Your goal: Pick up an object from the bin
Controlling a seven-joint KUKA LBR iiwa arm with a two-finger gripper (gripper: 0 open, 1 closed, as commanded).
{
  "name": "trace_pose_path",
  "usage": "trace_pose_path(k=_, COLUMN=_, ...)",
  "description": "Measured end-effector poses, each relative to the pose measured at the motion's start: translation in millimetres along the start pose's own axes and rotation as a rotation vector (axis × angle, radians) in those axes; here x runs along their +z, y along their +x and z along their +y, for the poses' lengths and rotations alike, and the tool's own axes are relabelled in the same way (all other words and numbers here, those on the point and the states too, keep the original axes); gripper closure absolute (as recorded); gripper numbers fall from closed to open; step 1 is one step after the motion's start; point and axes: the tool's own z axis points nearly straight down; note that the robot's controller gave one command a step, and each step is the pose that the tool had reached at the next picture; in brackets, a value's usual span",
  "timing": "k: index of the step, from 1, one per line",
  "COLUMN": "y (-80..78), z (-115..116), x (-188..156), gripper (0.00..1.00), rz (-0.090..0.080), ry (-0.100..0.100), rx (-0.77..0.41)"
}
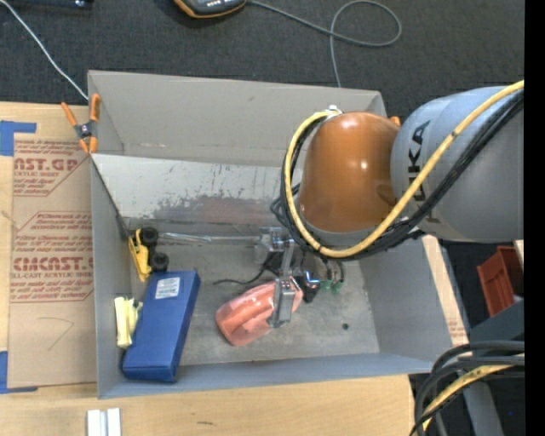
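Across the top of my feed lies a dark grey, speckled floor [272, 51]. A thin pale cable [336, 68] loops over it, and a black-and-yellow device [209, 7] is cut off by the upper edge. A light wooden table [255, 409] runs along the bottom. Far right, something red [498, 285] is partly hidden.

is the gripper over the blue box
No, the gripper is at the right end of the pink rounded thing in the bin's middle, while the blue box lies apart toward the view's left.
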Motion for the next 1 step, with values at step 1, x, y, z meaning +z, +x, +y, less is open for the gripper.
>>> trace_pose_path(k=1, y=-1.4, z=-0.6, x=-4.5, gripper=0.00, rz=-0.008, ry=-0.001, rx=0.002)
